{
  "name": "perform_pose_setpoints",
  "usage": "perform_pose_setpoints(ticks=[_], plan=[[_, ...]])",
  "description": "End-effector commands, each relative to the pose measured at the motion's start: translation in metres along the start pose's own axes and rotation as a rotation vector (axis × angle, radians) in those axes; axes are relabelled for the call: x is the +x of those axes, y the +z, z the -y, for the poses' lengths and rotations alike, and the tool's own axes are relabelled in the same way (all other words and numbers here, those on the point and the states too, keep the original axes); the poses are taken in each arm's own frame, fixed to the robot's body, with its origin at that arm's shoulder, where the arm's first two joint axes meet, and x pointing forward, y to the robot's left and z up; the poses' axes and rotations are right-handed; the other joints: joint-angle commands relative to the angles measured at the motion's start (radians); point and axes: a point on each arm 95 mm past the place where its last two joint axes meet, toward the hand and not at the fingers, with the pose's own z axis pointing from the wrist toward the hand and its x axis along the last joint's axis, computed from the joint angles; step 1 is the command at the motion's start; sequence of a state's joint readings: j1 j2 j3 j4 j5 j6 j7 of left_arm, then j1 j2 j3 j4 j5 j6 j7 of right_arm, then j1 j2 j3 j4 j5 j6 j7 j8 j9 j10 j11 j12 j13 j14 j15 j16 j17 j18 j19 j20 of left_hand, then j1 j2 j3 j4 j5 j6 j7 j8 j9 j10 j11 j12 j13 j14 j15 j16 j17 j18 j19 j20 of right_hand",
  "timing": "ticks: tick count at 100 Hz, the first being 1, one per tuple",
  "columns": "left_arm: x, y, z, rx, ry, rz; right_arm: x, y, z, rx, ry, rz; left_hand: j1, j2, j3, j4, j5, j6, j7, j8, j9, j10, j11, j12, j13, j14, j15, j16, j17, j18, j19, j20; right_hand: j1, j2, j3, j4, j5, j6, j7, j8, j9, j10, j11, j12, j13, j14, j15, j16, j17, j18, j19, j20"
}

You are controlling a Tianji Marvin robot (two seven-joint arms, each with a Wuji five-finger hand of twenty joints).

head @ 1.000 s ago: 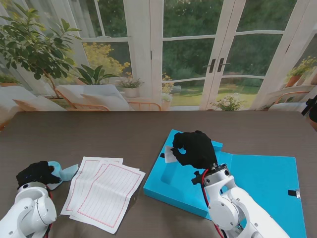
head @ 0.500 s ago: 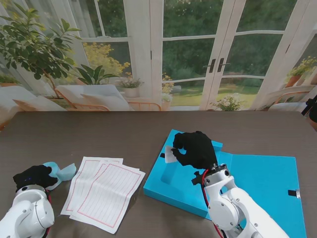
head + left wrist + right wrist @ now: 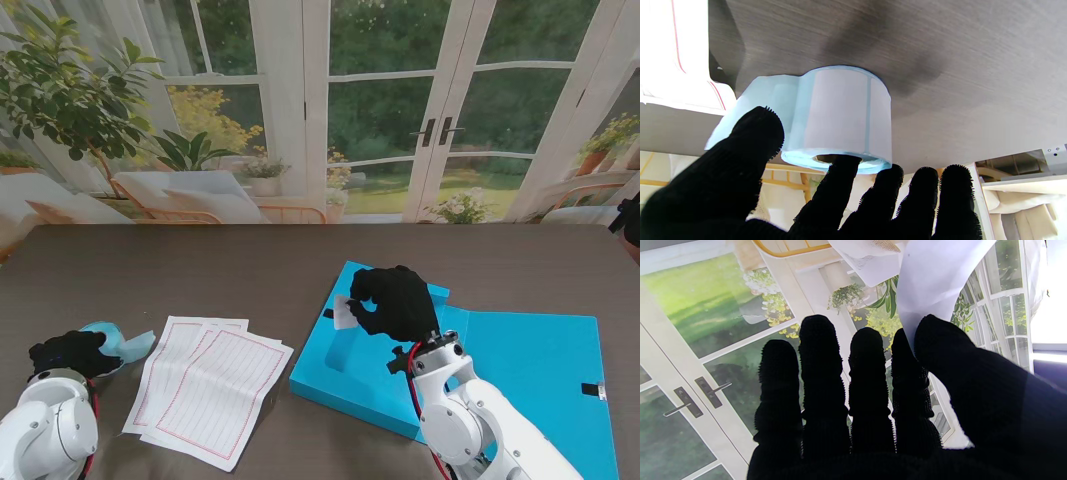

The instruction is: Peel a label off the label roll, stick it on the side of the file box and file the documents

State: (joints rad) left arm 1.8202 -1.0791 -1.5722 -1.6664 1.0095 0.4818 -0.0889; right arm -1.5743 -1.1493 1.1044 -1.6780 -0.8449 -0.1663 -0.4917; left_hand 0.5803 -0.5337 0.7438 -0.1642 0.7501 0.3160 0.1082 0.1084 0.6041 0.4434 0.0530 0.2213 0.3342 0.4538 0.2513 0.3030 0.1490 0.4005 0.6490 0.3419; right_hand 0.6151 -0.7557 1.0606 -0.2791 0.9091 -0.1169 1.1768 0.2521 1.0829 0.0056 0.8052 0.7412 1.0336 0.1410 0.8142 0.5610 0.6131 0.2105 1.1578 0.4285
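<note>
We look down on a dark, wood-grained tabletop [image 3: 250,270] that runs across the whole stand view. On our left lie the documents [image 3: 210,385], a loose fan of white ruled sheets with red borders, overlapping one another. Just left of them is the label roll [image 3: 112,342], pale blue, resting on the wood at our opening left gripper, with a loose strip of backing curling off toward the sheets. On our right rests the file box [image 3: 500,370], bright blue and lying opened out flat, with a small dark clasp at its far right edge.
</note>
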Motion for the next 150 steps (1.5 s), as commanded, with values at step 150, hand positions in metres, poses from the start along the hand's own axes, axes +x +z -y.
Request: perform_pose_setpoints(ticks=[150], plan=[[0.139, -0.025, 0.068, 0.123, -0.289, -0.710, -0.021, 0.001, -0.011, -0.016, -0.028, 0.044, 0.007, 0.182, -0.079, 0.059, 0.089, -0.016, 0.083, 0.051, 0.253, -0.089, 0.108, 0.193, 0.160, 0.007, 0.133, 0.164, -0.025, -0.018, 0.283, 0.146, 0.102, 0.044, 0.037, 0.064, 0.021, -0.093, 0.109, 0.037, -0.009, 0.017, -0.009, 0.008, 0.005, 0.005, 0.003, -0.007, -0.136, 0.010, 0.036, -0.010]])
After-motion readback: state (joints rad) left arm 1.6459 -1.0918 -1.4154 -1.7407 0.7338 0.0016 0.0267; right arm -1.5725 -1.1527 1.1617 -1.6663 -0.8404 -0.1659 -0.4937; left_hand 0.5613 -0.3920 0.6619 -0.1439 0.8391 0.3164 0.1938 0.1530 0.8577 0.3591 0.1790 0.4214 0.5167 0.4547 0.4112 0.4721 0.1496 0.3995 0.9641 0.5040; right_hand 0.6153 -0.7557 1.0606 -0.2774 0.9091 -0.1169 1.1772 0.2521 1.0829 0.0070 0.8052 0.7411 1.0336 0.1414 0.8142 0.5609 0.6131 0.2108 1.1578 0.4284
